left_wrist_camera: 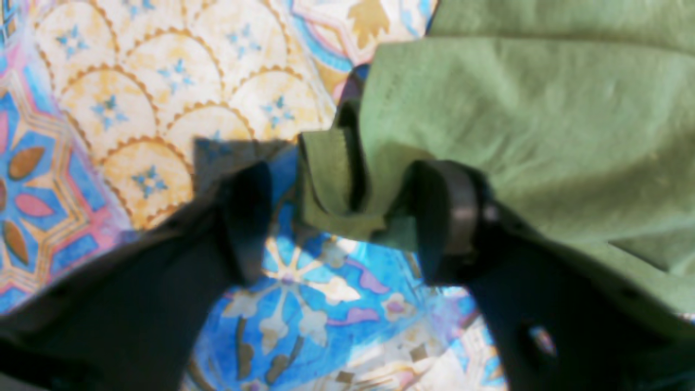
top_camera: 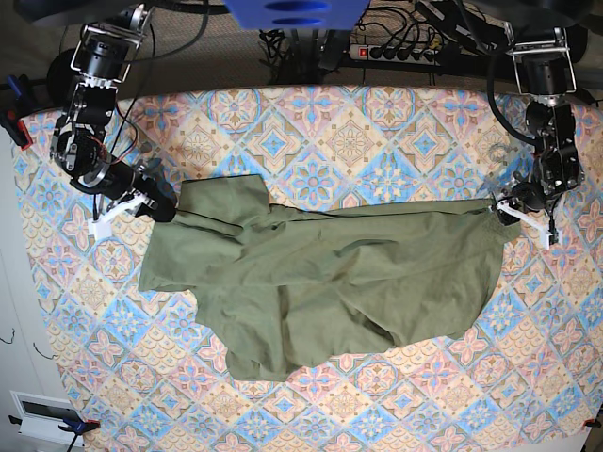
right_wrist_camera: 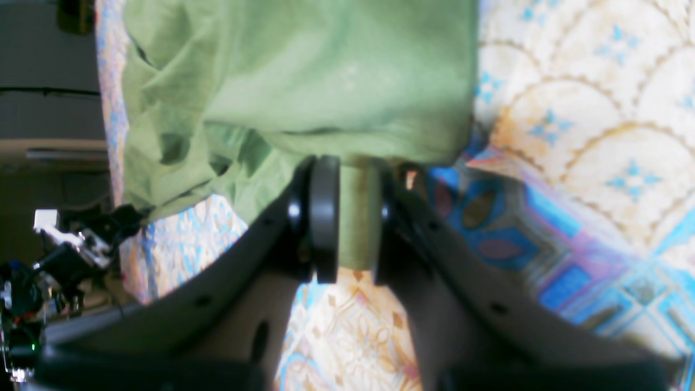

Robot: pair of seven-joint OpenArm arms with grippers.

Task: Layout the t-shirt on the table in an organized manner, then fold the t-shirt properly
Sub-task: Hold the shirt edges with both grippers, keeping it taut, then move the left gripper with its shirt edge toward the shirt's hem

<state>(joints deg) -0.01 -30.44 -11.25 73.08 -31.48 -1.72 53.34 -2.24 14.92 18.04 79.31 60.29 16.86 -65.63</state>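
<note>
The olive-green t-shirt (top_camera: 330, 282) lies spread and wrinkled across the middle of the patterned table (top_camera: 377, 132). At the table's left side, my right gripper (top_camera: 158, 205) holds its upper left corner. In the right wrist view that gripper (right_wrist_camera: 353, 217) is shut on a fold of green cloth (right_wrist_camera: 304, 81). My left gripper (top_camera: 506, 209) is at the shirt's upper right corner. In the left wrist view it (left_wrist_camera: 347, 222) stands open, fingers wide apart. A rolled hem corner (left_wrist_camera: 326, 184) lies loose between them, and cloth rests against the right-hand finger (left_wrist_camera: 453, 217).
A power strip and cables (top_camera: 405, 52) run behind the table's far edge. The right wrist view shows the table's edge (right_wrist_camera: 108, 136) close beside the shirt, with dark equipment (right_wrist_camera: 59, 255) beyond it. A white box (top_camera: 42, 414) sits off the near left corner.
</note>
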